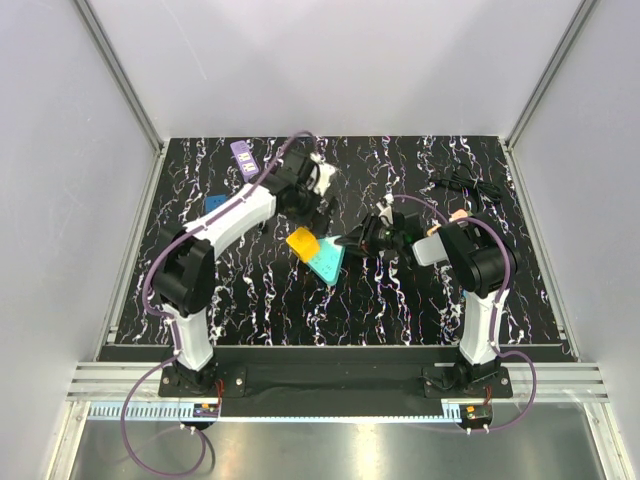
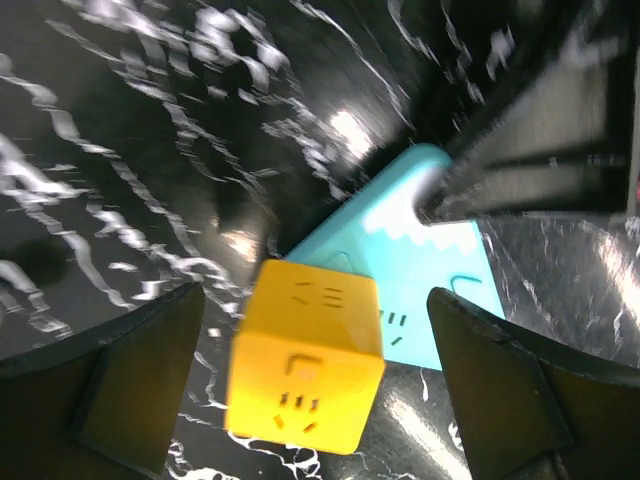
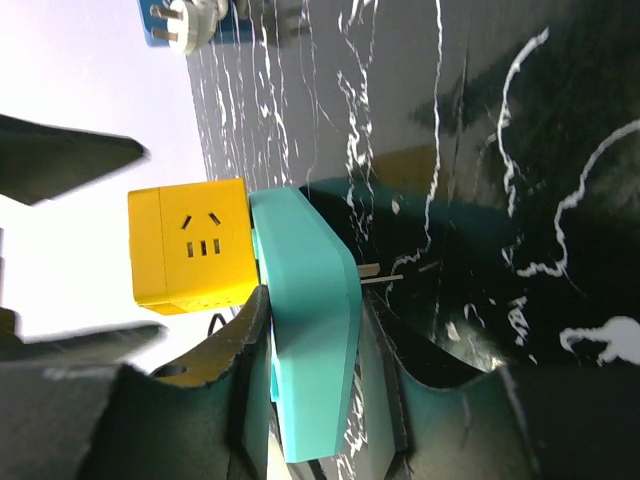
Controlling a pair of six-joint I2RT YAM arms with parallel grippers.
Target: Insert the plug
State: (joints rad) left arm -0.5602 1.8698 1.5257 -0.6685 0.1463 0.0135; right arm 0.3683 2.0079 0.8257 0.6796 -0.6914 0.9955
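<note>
The right hand (image 3: pixel 312 345) pinches the teal plug (image 3: pixel 300 265), which touches the yellow socket cube (image 3: pixel 190 245); the left hand (image 2: pixel 315 380) is spread near it.

Bench (image 1: pixel 250 310), layout as found. The cube socket (image 1: pixel 302 242) and the flat adapter (image 1: pixel 328 261) lie together near the middle, slightly toward the left edge. The cube socket sits on the far-left side of the flat adapter, touching it. The flat adapter is gripped between the fingers of the right gripper (image 1: pixel 350 242), which reaches in from the right. The left gripper (image 1: pixel 308 207) hangs just behind the cube socket, fingers spread to either side of it. A power strip (image 1: pixel 243 157) lies near the far-left corner. A socket block (image 1: pixel 215 203) lies toward the left edge, partly under the left arm, with a plug (image 3: pixel 188 24) at it. A cable (image 1: pixel 466 184) lies near the far-right corner.
</note>
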